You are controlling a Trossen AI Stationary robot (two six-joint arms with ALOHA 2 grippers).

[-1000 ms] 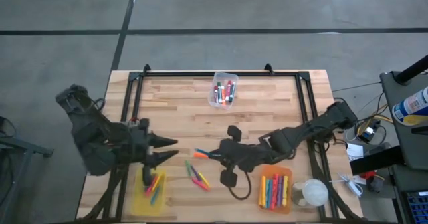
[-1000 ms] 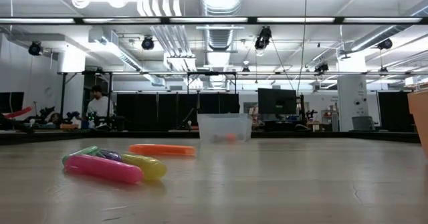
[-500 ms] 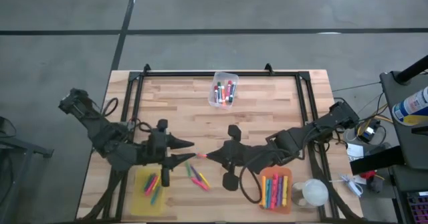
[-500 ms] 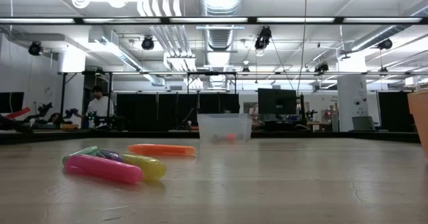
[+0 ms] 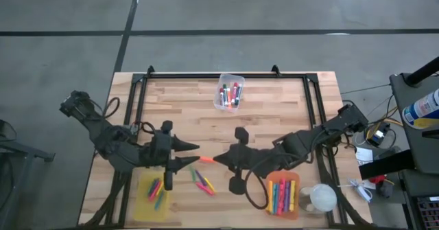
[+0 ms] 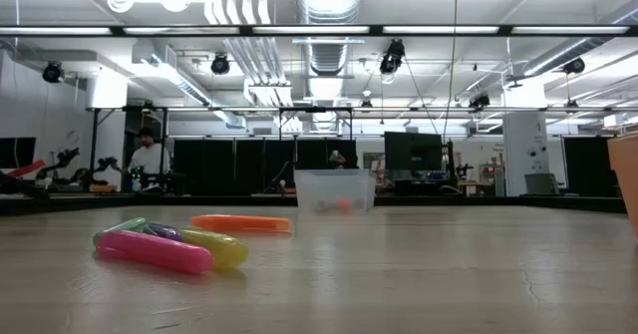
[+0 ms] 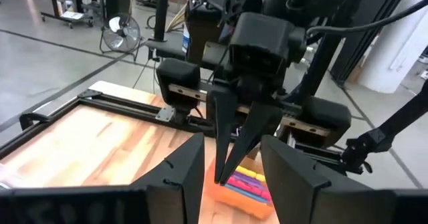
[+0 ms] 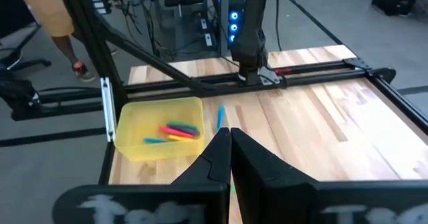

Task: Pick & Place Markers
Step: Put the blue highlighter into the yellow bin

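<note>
An orange marker (image 5: 206,159) lies on the wood between my two grippers; the low view shows it flat on the table as the orange marker (image 6: 242,222). My left gripper (image 5: 198,153) is open and points toward the table's right, its fingertips beside that marker's left end. My right gripper (image 5: 215,159) is shut and points left, its tip at the marker's right end. In the left wrist view my left gripper (image 7: 232,140) frames the right gripper's fingers (image 7: 224,150), which slant down. Loose markers (image 5: 202,180) lie nearer the near edge. Neither gripper shows in the low view. My right gripper's shut tip stands at the orange marker's right end (image 5: 210,159), coming level from the table's right. I cannot tell whether it touches the marker. The marker lies flat on the table.
A yellow bin (image 5: 142,189) with markers sits near-left, also seen as the yellow bin (image 8: 134,144). An orange bin (image 5: 269,189) of markers sits near-right, beside a white round object (image 5: 321,197). A clear bin (image 5: 221,101) with markers stands at the far edge. Black frame rails run along the table's sides.
My left gripper has moved toward the table's right, a little closer to the orange marker, staying open. My right gripper has risen a little at the marker's other end. The marker has stayed where it was.
</note>
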